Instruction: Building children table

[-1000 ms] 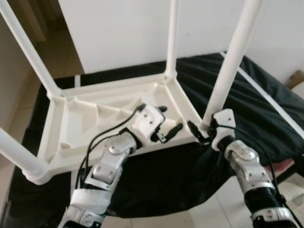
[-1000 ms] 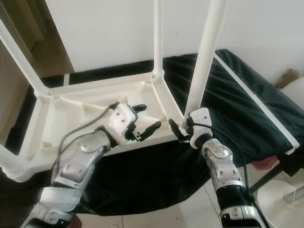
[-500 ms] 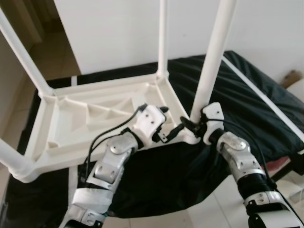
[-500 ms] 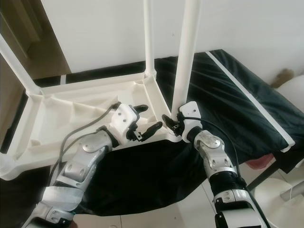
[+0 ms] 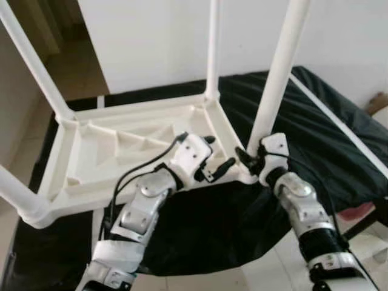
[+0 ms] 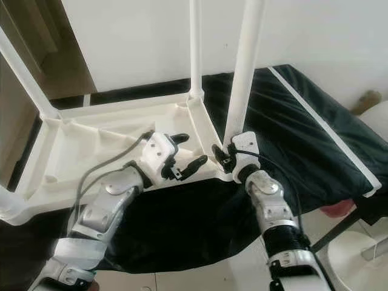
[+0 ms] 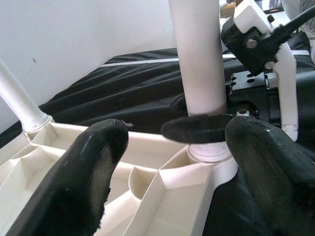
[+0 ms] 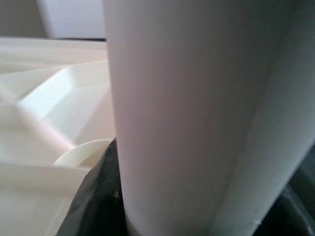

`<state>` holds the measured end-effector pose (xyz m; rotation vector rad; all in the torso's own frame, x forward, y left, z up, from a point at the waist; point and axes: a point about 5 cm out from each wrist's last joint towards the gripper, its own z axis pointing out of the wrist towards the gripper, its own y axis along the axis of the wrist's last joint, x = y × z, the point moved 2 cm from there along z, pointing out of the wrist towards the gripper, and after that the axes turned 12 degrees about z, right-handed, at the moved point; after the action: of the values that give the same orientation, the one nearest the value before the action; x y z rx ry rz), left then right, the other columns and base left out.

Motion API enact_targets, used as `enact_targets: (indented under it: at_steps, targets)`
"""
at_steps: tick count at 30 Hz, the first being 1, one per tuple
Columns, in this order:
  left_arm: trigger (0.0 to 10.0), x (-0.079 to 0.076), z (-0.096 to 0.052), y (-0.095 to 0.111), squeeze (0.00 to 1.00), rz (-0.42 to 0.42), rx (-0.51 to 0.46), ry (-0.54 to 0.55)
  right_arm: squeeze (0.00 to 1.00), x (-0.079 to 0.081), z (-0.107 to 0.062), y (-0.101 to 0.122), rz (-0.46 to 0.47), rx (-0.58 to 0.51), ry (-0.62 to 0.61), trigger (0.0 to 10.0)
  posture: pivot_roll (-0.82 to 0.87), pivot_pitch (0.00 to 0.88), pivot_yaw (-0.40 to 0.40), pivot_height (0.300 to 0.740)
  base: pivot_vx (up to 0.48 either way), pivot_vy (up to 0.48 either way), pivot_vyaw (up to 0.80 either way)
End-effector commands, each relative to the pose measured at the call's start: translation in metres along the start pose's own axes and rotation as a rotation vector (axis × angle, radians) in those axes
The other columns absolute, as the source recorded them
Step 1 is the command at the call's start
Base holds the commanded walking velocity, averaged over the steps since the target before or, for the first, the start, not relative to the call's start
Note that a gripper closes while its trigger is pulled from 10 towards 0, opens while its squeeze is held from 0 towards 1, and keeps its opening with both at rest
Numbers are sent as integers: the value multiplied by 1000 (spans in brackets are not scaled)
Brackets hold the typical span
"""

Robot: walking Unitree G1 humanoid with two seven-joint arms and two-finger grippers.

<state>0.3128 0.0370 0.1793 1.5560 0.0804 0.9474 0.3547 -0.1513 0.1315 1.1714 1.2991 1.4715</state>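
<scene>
Left eye view shows the right gripper (image 5: 247,159) clamped on the upright table leg (image 5: 276,73) at its corner socket on the upturned tabletop (image 5: 109,154), the left gripper (image 5: 217,160) spread just beside

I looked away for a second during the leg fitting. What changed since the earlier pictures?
The right gripper has moved a little with the base of the near table leg, its fingers still around it. The left gripper stays open over the upturned white table, all four legs standing as before.
</scene>
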Motion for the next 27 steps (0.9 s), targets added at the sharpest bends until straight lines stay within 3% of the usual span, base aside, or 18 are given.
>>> enact_targets:
  at_steps: [1, 7, 8, 11, 12, 15, 22, 27]
  targets:
    - [10000, 0, 1, -1, 0, 5, 4, -1, 0, -14, -7, -14, 8, 55, -121, 10000, -47, 0, 55, 740, 0, 0, 0]
    - [10000, -1, 2, -1, 0, 2, 2, -4, 0, -11, -10, -19, 74, 39, -330, 10000, -48, 0, 54, 740, 0, 0, 0]
    - [10000, -2, 2, -1, 0, -1, 2, -3, 0, -6, -11, -20, 85, 17, -401, 10000, -46, 0, 57, 740, 0, 0, 0]
    - [10000, -2, 1, -1, 0, -3, 3, -4, 0, 9, -12, -24, 114, 3, -448, 10000, -39, 0, 59, 740, 0, 0, 0]
    - [10000, -2, 1, -1, 0, -3, 3, -3, 0, 17, -10, -24, 121, 6, -417, 10000, -32, 0, 52, 740, 0, 0, 0]
    - [10000, -1, 0, -1, 0, -2, 3, 0, 0, 21, -9, -24, 123, 7, -389, 10000, -30, 0, 51, 740, 0, 0, 0]
    - [10000, -1, 0, -1, 0, -4, 5, 9, 0, 17, -10, -20, 125, -1, -385, 10000, -26, 0, 44, 740, 0, 0, 0]
    - [10000, -2, -3, -3, 0, -10, 13, 17, 0, 25, -10, -7, 154, -77, -337, 10000, -18, 0, 33, 740, 0, 0, 0]
